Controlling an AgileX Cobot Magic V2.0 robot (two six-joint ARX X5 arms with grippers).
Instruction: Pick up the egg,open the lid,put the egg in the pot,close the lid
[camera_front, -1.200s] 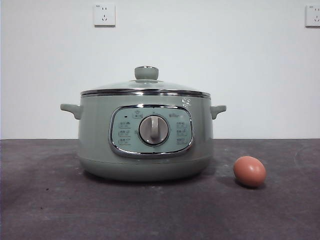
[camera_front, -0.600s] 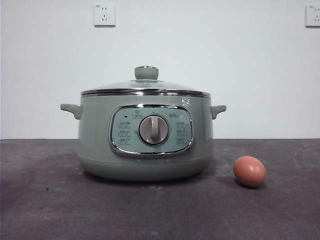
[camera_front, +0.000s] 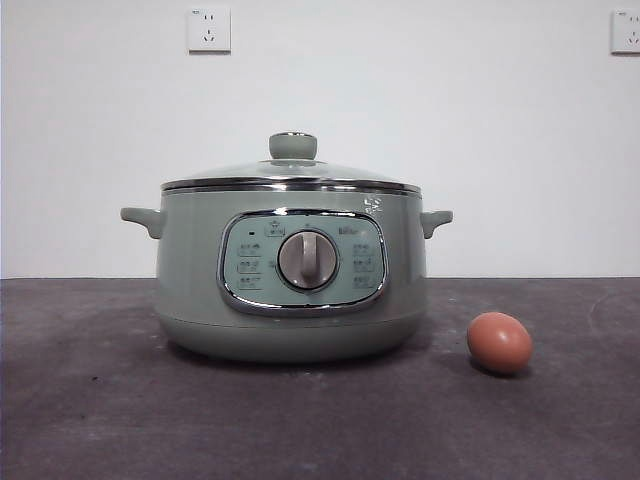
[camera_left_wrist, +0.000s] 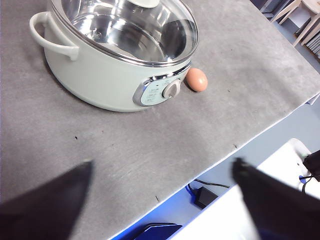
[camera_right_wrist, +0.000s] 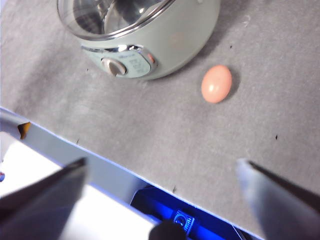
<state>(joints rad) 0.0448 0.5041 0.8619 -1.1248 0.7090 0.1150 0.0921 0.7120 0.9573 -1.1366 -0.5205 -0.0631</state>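
The pale green pot stands in the middle of the table with its control panel and grey dial facing the front camera. The glass lid with the green knob sits shut on it. The reddish-brown egg lies on the table to the pot's right, a little nearer the front edge. Both arms hang high over the front edge of the table. My left gripper is open, with the pot and egg far beyond it. Open too is my right gripper, well short of the egg and pot.
The dark grey table runs to a white wall with two sockets. In the wrist views the table's front edge drops off to blue-lit equipment below.
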